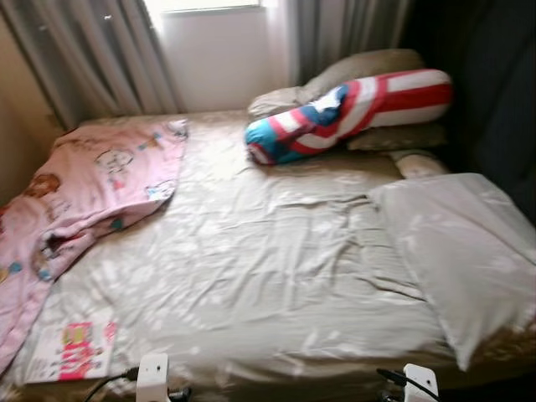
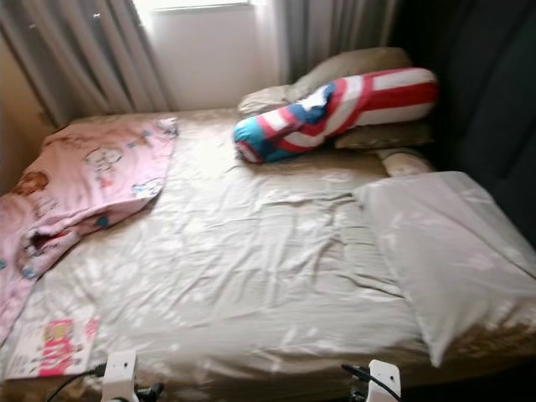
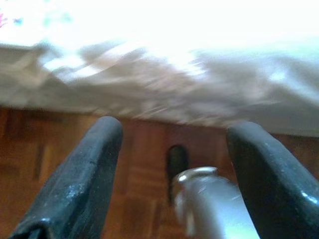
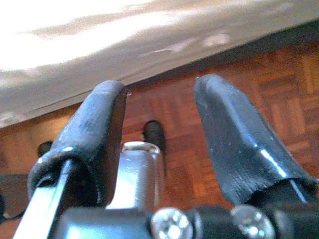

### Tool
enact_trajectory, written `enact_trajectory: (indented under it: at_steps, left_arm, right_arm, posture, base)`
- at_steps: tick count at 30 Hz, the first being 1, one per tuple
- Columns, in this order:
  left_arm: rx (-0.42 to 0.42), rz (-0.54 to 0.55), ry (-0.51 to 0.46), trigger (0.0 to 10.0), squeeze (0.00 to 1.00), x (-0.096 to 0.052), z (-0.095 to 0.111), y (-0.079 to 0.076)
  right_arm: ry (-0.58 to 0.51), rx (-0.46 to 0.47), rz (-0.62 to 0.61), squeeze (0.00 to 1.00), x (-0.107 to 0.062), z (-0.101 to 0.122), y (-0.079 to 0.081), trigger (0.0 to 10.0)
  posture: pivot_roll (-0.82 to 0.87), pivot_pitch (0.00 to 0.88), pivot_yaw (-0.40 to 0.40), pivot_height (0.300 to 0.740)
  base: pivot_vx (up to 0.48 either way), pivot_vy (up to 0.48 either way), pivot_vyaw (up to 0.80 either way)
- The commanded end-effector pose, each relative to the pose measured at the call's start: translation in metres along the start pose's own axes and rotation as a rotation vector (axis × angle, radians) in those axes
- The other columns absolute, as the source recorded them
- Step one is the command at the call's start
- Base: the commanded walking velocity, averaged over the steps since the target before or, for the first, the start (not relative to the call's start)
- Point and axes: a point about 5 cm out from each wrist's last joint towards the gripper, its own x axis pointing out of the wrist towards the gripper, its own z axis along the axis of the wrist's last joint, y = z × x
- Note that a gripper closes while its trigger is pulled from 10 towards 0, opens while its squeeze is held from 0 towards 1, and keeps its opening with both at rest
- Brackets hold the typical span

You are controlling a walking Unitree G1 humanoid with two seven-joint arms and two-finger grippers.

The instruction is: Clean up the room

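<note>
**Unmade bed before us, both grippers low and spread**

Left eye view: We face one bed (image 1: 276,276) under a wrinkled beige sheet. One pink cartoon-print blanket (image 1: 92,188) lies bunched along its left side, and one pink-and-white booklet (image 1: 74,350) rests flat at the near left corner. At the head, one bolster (image 1: 347,113) striped red, white and blue leans on a heap of beige pillows whose number we cannot tell; one large grey pillow (image 1: 461,251) lies along the right edge. Grey curtains (image 1: 92,59) hang beside a bright window.

Right eye view: The same scene, with two white wrist mounts at the bottom edge.

Left wrist view: Our left gripper (image 3: 172,169) hangs over one wooden parquet floor (image 3: 144,149) beside the bed's edge, its two black fingers spread wide, nothing between them.

Right wrist view: Our right gripper (image 4: 159,129) hangs likewise above the parquet, two fingers parted and empty.
</note>
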Motion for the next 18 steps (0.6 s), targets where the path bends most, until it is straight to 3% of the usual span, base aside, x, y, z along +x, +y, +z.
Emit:
enact_trajectory:
  at_steps: [1, 8, 18]
  left_arm:
    - [0.011, 0.007, 0.007, 10.0, 0.0, 0.0, -0.001, 0.002]
    - [0.01, 0.008, 0.008, 10.0, 0.0, 0.0, -0.002, 0.002]
    - [0.008, 0.009, 0.009, 10.0, 0.0, -0.001, -0.002, 0.002]
  right_arm:
    - [0.006, 0.009, -0.007, 0.0, -0.001, -0.002, -0.005, 10.0]
    - [0.017, 0.006, -0.013, 0.0, -0.005, -0.012, -0.015, 10.0]
    - [0.036, -0.008, 0.005, 0.0, -0.007, -0.024, -0.009, 10.0]
  posture:
    - [-0.08, 0.0, 0.05, 0.74]
    - [-0.08, 0.0, 0.049, 0.74]
    - [-0.08, 0.0, 0.047, 0.74]
  base:
    - [0.0, 0.48, 0.0]
    - [0.0, 0.48, 0.0]
    - [0.0, 0.48, 0.0]
